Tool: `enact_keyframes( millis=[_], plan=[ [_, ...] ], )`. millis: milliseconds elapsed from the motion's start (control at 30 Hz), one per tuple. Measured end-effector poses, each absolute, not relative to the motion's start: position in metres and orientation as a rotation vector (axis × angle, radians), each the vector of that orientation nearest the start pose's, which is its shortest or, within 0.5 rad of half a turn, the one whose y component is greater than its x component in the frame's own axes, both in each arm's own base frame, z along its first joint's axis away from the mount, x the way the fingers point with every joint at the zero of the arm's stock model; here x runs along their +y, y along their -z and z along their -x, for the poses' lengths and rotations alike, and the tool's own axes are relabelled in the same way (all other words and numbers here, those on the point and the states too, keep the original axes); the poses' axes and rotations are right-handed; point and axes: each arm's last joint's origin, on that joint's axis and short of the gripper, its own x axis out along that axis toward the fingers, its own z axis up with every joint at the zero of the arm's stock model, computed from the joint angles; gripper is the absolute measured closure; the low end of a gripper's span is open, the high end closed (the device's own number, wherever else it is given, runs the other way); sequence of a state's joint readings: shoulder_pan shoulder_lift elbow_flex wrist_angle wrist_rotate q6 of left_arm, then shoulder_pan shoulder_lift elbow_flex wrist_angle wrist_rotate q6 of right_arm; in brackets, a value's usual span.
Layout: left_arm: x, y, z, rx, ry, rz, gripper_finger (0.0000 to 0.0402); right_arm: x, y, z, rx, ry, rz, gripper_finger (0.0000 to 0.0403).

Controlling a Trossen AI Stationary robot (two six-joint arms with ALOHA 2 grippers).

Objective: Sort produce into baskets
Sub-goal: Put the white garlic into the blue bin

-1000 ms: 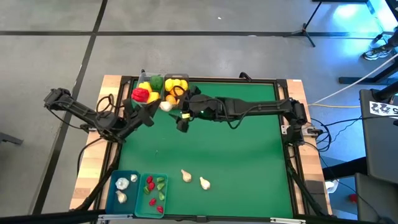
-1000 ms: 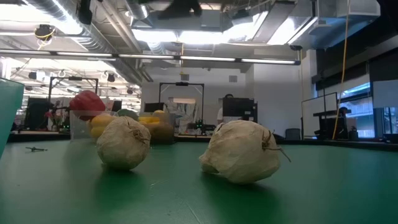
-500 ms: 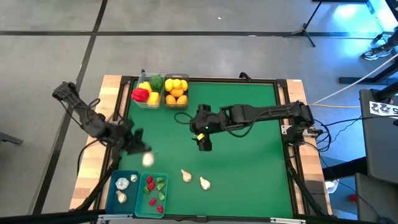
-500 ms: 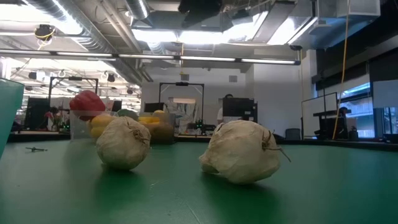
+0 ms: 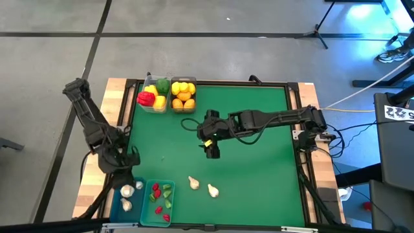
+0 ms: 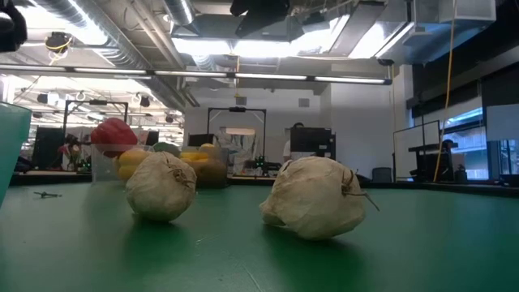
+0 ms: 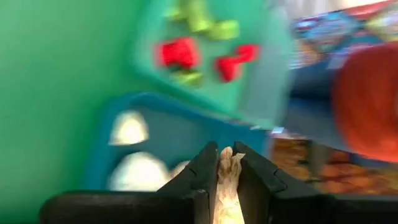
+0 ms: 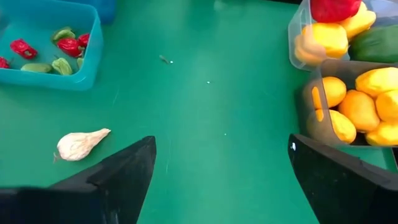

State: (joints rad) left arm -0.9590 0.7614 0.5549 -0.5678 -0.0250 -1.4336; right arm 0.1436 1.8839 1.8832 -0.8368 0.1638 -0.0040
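You are most of the way through the sort. At the far left of the table [image 5: 259, 129], the clear bin of bell peppers [image 5: 153, 96] and the clear bin of lemons and oranges [image 5: 184, 92] beside it both look full. At the near left corner, the teal bin of chilies [image 5: 162, 199] holds red and green pieces, and the teal garlic bin [image 5: 127, 196] next to it already shows three bulbs.

Your left gripper [image 5: 123, 162] hangs just above the far end of that garlic bin. Its fingers are clamped on a garlic bulb [image 7: 225, 186], pinched by the papery neck, so this piece looks ready to drop in.

Two loose garlic bulbs [image 5: 193, 183] [image 5: 213, 190] lie on the green mat near the front edge, just right of the chili bin; the low view shows them side by side and apart. They appear to be all that is left.

Your right gripper [image 5: 211, 149] hovers mid-table, fingers spread wide and empty, with those two bulbs nearer the front edge than it.
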Motion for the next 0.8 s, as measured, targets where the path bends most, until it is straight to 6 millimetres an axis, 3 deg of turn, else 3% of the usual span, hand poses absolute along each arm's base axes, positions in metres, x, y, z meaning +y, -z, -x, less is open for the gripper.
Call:
enact_keyframes(
  millis=[167, 300, 667, 800],
  plan=[
    [-0.124, -0.211, -0.088, 1.230, 0.069, 0.819, 0.0342, 0.054, -0.343, -0.407, 0.828, 0.018, 0.132, 0.0047],
    [-0.130, -0.206, -0.092, 1.243, 0.054, 0.804, 0.0316, 0.054, -0.343, -0.407, 0.828, 0.019, 0.132, 0.0047],
    [-0.137, -0.207, -0.095, 1.246, 0.134, 0.790, 0.0204, 0.054, -0.343, -0.407, 0.832, 0.022, 0.124, 0.0047],
    [-0.141, -0.215, -0.100, 1.182, 0.215, 0.857, 0.0174, 0.056, -0.341, -0.408, 0.818, 0.012, 0.034, 0.0047]
  ],
)
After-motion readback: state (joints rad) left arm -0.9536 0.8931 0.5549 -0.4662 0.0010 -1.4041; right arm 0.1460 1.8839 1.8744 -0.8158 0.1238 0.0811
